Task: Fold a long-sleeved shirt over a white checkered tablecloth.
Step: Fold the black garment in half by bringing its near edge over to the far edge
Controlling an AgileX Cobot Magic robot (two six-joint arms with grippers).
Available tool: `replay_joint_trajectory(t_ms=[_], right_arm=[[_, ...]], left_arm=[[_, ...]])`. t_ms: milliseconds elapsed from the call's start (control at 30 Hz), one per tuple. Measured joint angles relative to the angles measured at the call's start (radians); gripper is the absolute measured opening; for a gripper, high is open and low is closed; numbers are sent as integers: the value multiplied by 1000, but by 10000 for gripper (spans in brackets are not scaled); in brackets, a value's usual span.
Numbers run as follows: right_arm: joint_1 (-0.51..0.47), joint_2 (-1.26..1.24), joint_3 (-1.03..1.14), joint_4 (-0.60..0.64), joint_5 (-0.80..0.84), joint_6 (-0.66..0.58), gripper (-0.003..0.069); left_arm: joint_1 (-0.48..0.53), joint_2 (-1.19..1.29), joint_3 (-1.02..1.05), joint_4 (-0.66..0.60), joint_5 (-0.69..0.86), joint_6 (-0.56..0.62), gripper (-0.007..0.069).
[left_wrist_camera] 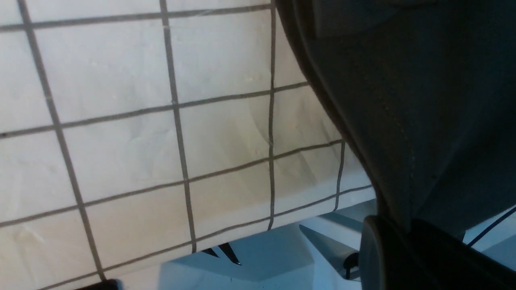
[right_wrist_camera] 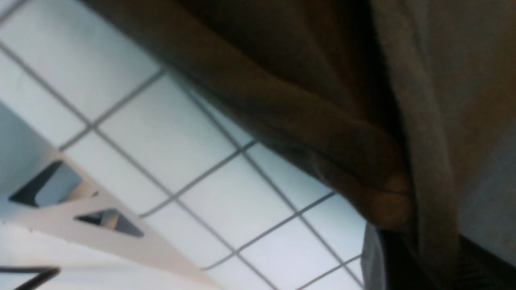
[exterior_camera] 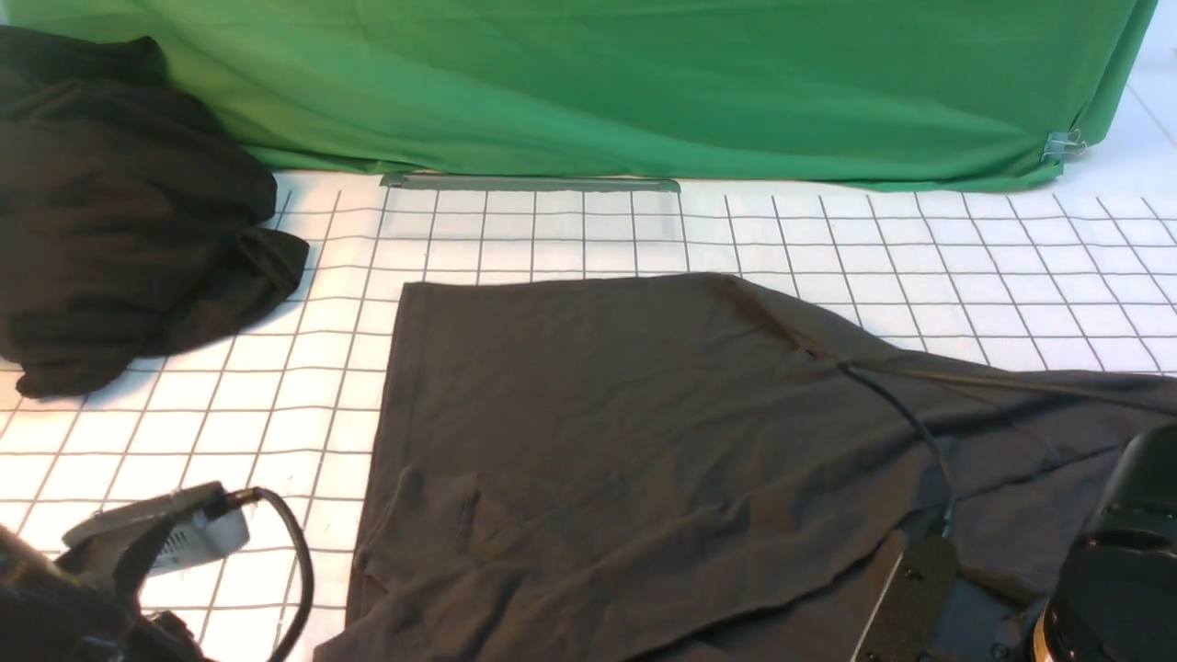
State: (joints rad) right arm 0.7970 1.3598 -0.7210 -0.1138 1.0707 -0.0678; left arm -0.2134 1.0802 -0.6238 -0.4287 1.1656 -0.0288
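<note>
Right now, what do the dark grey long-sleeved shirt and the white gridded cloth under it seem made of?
Dark charcoal-grey long-sleeved shirt: matte soft knit, probably cotton; it drapes in creases, hem stitched. White checkered tablecloth: thin matte cloth, lightly wrinkled; fibre unclear.

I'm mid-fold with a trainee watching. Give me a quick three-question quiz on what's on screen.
1. True or false: on the white checkered tablecloth, the black heap of cloth lies on top of the long-sleeved shirt.
2. What is the right gripper closed on? A) the white checkered tablecloth B) the long-sleeved shirt C) nothing
3. Fill in: the backdrop behind the white checkered tablecloth is ____.
Key: 1 false, they lie apart; 2 B; 3 green.
</note>
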Motion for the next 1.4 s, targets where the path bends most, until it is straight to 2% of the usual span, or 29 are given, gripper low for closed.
replay_joint_trajectory(t_ms=[200, 233, 333, 367, 600, 767, 1100, 1400], right_arm=[[-1, -4, -75, -60, 17, -2, 38], [-5, -3, -127, -101, 14, -2, 35], [-26, 2, -185, -135, -2, -2, 35], [-61, 18, -236, -150, -24, -4, 35], [-199, 159, -378, -156, -126, -32, 35], [-283, 297, -512, -156, -182, -39, 35], [-355, 469, -677, -160, -201, -51, 36], [-386, 561, -733, -160, -274, -51, 41]], left_arm=[[0, -7, -82, 12, -29, -7, 18], [0, 3, -136, 28, -53, -29, 18], [0, 33, -193, 38, -94, -47, 18], [0, 79, -232, 46, -128, -52, 18], [20, 315, -400, 75, -210, -66, 18], [55, 509, -605, 59, -221, -73, 18], [60, 709, -851, 70, -190, -136, 18], [60, 813, -889, 90, -247, -199, 37]])
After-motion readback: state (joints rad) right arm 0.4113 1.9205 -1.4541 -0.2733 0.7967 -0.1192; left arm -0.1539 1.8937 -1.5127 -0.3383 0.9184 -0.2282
